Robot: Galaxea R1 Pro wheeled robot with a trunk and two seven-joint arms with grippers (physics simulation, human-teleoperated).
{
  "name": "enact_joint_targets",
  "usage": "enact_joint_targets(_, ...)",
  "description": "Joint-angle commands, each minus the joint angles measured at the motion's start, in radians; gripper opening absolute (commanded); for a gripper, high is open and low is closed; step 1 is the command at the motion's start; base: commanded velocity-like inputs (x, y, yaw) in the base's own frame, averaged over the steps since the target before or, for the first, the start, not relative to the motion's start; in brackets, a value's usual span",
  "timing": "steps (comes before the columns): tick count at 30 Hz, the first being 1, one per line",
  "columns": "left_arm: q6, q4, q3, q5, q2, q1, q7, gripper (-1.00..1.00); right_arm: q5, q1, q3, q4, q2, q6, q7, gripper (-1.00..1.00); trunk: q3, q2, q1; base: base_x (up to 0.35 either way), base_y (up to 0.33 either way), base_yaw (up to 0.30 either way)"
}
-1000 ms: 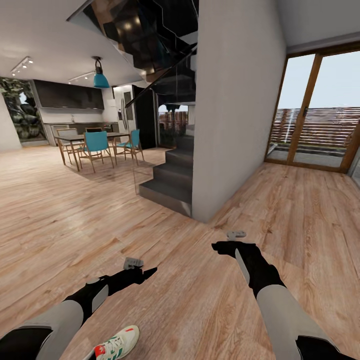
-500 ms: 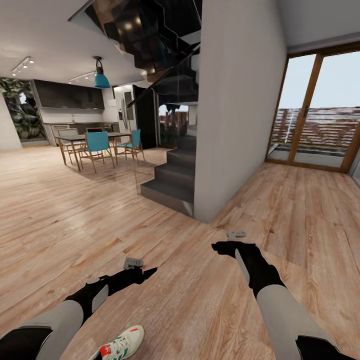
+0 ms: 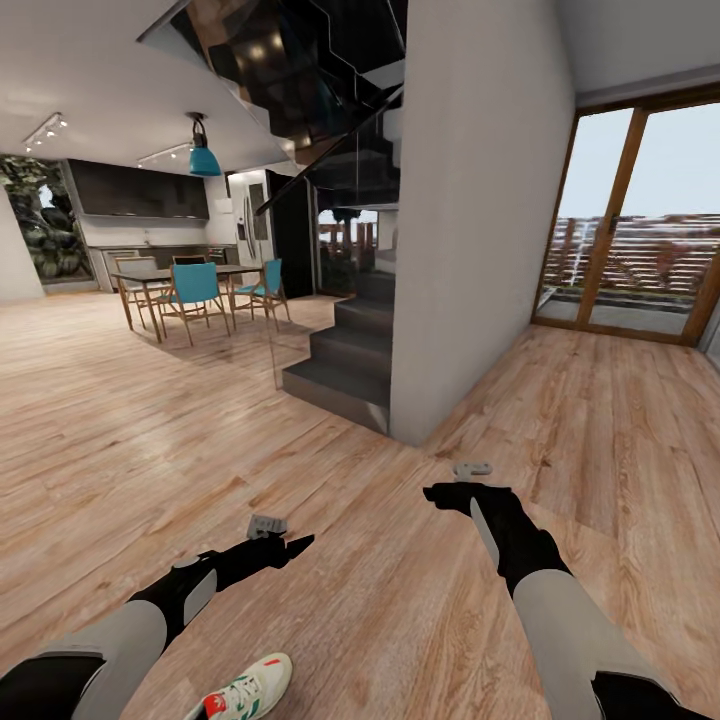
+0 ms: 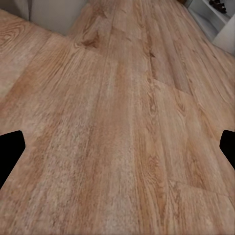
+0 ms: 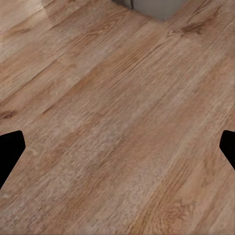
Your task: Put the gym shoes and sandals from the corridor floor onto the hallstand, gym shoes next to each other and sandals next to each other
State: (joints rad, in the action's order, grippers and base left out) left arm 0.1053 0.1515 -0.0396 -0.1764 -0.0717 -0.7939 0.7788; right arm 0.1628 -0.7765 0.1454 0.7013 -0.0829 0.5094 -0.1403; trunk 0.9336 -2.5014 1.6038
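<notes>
Left end effector [image 3: 300, 543] and right end effector [image 3: 437, 493] both released, empty, over corridor floor [image 3: 400, 600]. One gym shoe [image 3: 245, 690] at lower left of frame, beside left arm.

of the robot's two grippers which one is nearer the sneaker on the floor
The left gripper. The white gym shoe lies at the head view's bottom edge, just beside the left forearm; the right gripper reaches forward on the far side, well away from it.

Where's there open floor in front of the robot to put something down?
Bare wood floor lies between the left gripper and right gripper, and rightward toward the glass doors. It is tighter by the gym shoe near the left arm and at the stairs.
</notes>
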Motion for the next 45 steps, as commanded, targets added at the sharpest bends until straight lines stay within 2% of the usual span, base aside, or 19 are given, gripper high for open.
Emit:
enact_joint_targets(1, 0.005, -0.001, -0.004, -0.005, 0.000, -0.001, 0.002, 1.00, 0.011, 0.000, 0.006, 0.002, -0.002, 0.004, -0.009, 1.00, 0.001, 0.000, 0.000, 0.016, 0.036, 0.000)
enact_joint_targets(21, 0.005, -0.001, -0.004, -0.005, 0.000, -0.001, 0.002, 1.00, 0.011, -0.001, 0.006, 0.001, -0.002, 0.004, -0.008, 1.00, 0.001, 0.000, 0.000, 0.081, 0.004, 0.000)
enact_joint_targets(39, 0.006, -0.001, -0.003, -0.003, -0.002, -0.001, -0.003, 1.00, 0.011, -0.001, 0.005, 0.000, -0.002, 0.004, -0.007, 1.00, 0.001, 0.000, 0.000, 0.011, 0.000, 0.000)
enact_joint_targets(41, 0.008, -0.001, -0.005, 0.000, -0.003, -0.001, -0.094, 1.00, 0.015, -0.001, 0.004, -0.001, -0.002, 0.003, -0.008, 1.00, 0.001, 0.000, 0.000, 0.000, 0.000, 0.000)
enact_joint_targets(42, 0.008, 0.000, -0.006, 0.001, -0.003, -0.001, -0.160, 1.00, 0.016, -0.001, 0.004, -0.001, -0.002, 0.003, -0.009, 1.00, 0.001, 0.000, 0.000, 0.000, 0.000, 0.000)
enact_joint_targets(43, 0.008, 0.000, -0.006, 0.001, -0.003, -0.001, -0.193, 1.00, 0.016, -0.001, 0.004, -0.001, -0.002, 0.003, -0.009, 1.00, 0.001, 0.000, 0.000, 0.000, 0.000, 0.000)
enact_joint_targets(44, 0.009, 0.000, -0.008, 0.003, -0.002, -0.001, -0.291, 1.00, 0.017, -0.001, 0.004, -0.002, -0.002, 0.002, -0.009, 1.00, 0.001, 0.000, 0.000, 0.000, 0.000, 0.000)
enact_joint_targets(45, 0.009, 0.000, -0.009, 0.004, -0.001, -0.001, -0.320, 1.00, 0.017, -0.001, 0.004, -0.002, -0.002, 0.002, -0.009, 1.00, 0.001, 0.000, 0.000, 0.000, 0.000, 0.000)
